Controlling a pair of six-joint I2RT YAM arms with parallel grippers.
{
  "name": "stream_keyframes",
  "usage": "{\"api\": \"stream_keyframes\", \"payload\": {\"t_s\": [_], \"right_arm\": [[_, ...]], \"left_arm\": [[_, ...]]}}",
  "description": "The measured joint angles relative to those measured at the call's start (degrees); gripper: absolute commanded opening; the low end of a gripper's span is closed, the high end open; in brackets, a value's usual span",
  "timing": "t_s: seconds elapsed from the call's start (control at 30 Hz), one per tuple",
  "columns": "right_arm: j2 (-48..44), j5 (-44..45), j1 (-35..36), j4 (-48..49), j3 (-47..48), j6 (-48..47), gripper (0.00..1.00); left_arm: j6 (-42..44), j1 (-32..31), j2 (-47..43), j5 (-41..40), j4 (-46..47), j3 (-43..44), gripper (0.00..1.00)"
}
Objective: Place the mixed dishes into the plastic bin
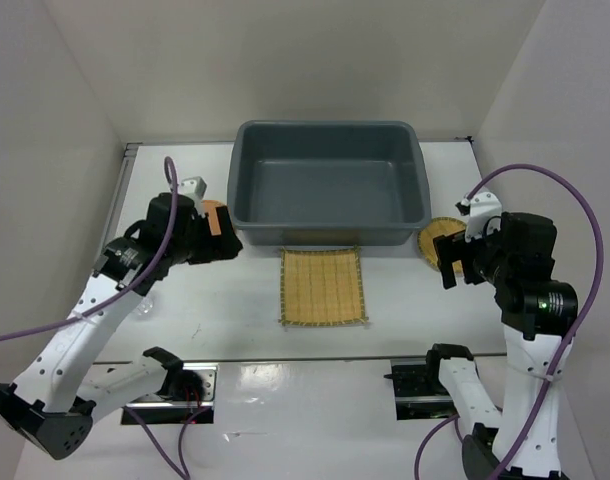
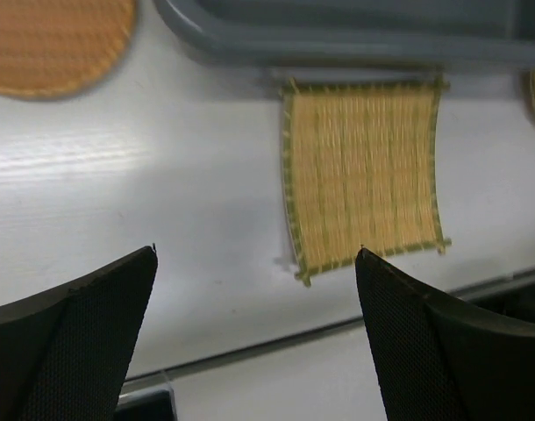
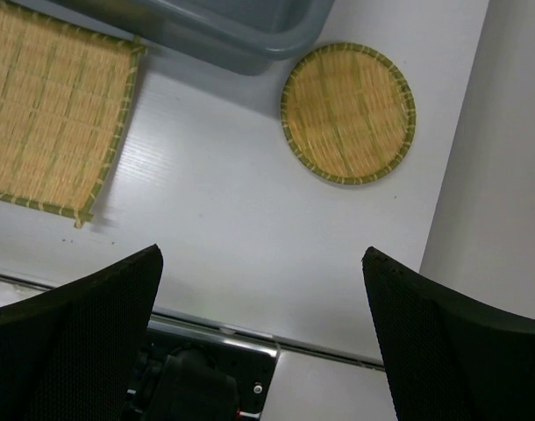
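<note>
White table inside pale walls, with the plastic bin at the far middle and no dish visible inside. Square mat flat just before its near wall. Round straw disc by the bin's right corner, near the right gripper; orange-brown disc by the left corner, near the left gripper. Both pairs of fingers wide apart, holding nothing. Probably choosing a first dish. For such thin discs: come down over the rim, catch the edge, close only then, lift well above the bin's rim before releasing.
</note>
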Motion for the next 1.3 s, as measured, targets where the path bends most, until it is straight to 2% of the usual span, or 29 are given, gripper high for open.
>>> {"api": "stream_keyframes", "payload": {"t_s": [0.1, 0.23, 0.27, 0.3, 0.37, 0.4, 0.43, 0.6, 0.67, 0.77, 0.83, 0.93, 1.13, 1.3], "right_arm": [[-0.37, -0.9, 0.0, -0.57, -0.52, -0.76, 0.99], [-2.99, -7.85, 0.0, -0.37, -0.52, -5.49, 0.99], [-3.91, -10.27, 0.0, 0.13, -0.63, -6.58, 0.82], [-4.83, -12.57, 0.0, 1.25, -1.01, -7.93, 0.47], [-6.95, -17.79, 0.0, 3.78, -1.86, -9.92, 0.21], [-7.41, -20.28, 0.0, 5.77, -2.56, -10.58, 0.05], [-7.45, -22.36, 0.0, 7.54, -3.41, -11.56, 0.02], [1.49, -28.28, 0.83, 12.31, -7.89, -17.86, 0.0], [6.12, -27.47, 4.76, 13.55, -9.29, -20.09, 0.0], [12.2, -21.29, 17.03, 16.11, -12.96, -21.9, 0.0], [14.01, -15.54, 27.76, 17.31, -16.0, -21.97, 0.0], [14.45, -11.02, 36.72, 19.3, -19.45, -21.24, 0.0], [14.25, -5.77, 38.62, 22.38, -24.44, -19.21, 0.0], [14.49, -0.33, 42.16, 23.17, -29.07, -21.92, 0.0]], "left_arm": [[-3.3, -3.15, -0.04, 4.52, 2.84, -6.23, 1.0], [-6.12, -6.05, 1.25, 8.04, 4.22, -12.61, 1.0], [-6.47, -6.12, 1.6, 8.61, 4.5, -13.68, 1.0], [-7.15, -6.25, 1.9, 9.16, 4.98, -14.58, 1.0], [-7.65, -6.29, 2.34, 9.84, 6.23, -15.96, 1.0], [-8.2, -6.34, 2.36, 10.27, 7.17, -16.68, 1.0], [-8.74, -6.4, 2.38, 10.75, 8.09, -17.38, 1.0], [-9.22, -6.45, 5.9, 14.01, 11.61, -18.84, 1.0], [-9.44, -6.45, 7.32, 15.3, 14.19, -20.37, 1.0], [-10.69, -6.47, 7.54, 18.1, 18.49, -24.61, 1.0], [-11.89, -6.47, 7.58, 20.02, 21.53, -27.43, 1.0], [-13.97, -6.47, 8.48, 22.53, 26.91, -30.93, 1.0], [-18.73, -6.47, 12.28, 25.35, 38.14, -35.8, 1.0], [-22.49, -6.84, 17.29, 25.49, 45.13, -37.53, 1.0]]}}
